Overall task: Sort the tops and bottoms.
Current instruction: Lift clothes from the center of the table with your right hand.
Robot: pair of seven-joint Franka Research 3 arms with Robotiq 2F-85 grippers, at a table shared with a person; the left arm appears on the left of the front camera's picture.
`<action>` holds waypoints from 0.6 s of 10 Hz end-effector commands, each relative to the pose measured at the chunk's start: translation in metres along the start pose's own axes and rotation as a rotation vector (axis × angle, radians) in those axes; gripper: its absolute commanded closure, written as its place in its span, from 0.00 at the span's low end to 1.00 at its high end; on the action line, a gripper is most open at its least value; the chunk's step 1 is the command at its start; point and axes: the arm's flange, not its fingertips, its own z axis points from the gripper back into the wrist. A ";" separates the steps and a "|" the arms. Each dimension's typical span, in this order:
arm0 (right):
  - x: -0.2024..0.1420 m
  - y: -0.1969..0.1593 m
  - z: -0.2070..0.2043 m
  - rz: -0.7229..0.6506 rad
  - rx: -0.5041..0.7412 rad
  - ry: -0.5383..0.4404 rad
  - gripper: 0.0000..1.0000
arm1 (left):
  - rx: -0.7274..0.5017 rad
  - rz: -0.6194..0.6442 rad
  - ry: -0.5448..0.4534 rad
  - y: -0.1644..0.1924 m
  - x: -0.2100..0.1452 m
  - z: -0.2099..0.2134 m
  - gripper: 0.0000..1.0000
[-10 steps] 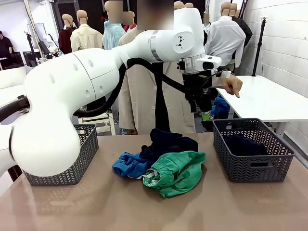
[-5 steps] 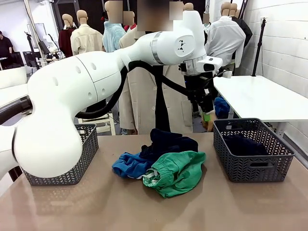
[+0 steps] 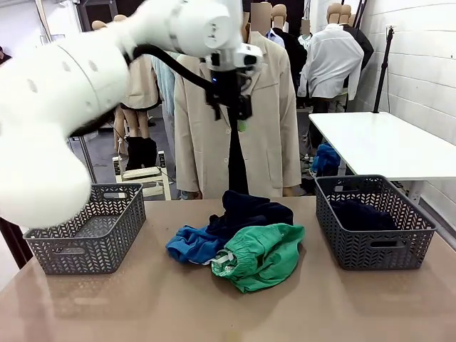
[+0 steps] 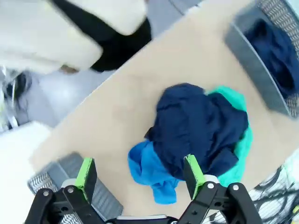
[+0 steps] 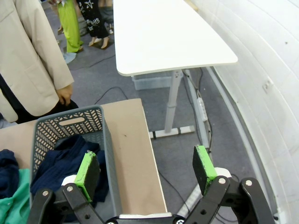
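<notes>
The left gripper (image 3: 231,114) hangs high above the table (image 3: 142,306), jaws spread wide and empty, over the heap in the middle. There a dark navy garment (image 3: 249,209) lies on top at the far side, the royal-blue top (image 3: 191,244) pokes out on the left, and the green bottoms (image 3: 262,255) sit nearest. The right gripper (image 5: 145,166) is also spread and empty, off to the right of the right basket (image 3: 370,249), which holds another navy garment (image 3: 360,214). The left basket (image 3: 85,253) stands well apart.
</notes>
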 end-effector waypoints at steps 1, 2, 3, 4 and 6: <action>-0.002 -0.001 -0.001 -0.004 0.002 0.009 0.00 | 0.021 0.239 -0.046 0.028 -0.325 -0.076 0.04; -0.002 -0.001 -0.001 -0.004 0.002 0.009 0.00 | 0.041 0.329 -0.012 0.037 -0.373 -0.094 0.04; -0.002 -0.001 -0.001 -0.004 0.002 0.009 0.00 | 0.051 0.375 0.006 0.038 -0.414 -0.118 0.04; -0.002 -0.001 -0.001 -0.004 0.002 0.009 0.00 | 0.011 0.493 0.043 0.036 -0.457 -0.148 0.04; -0.002 -0.001 -0.001 -0.004 0.002 0.009 0.00 | 0.007 0.547 -0.155 0.041 -0.486 -0.155 0.04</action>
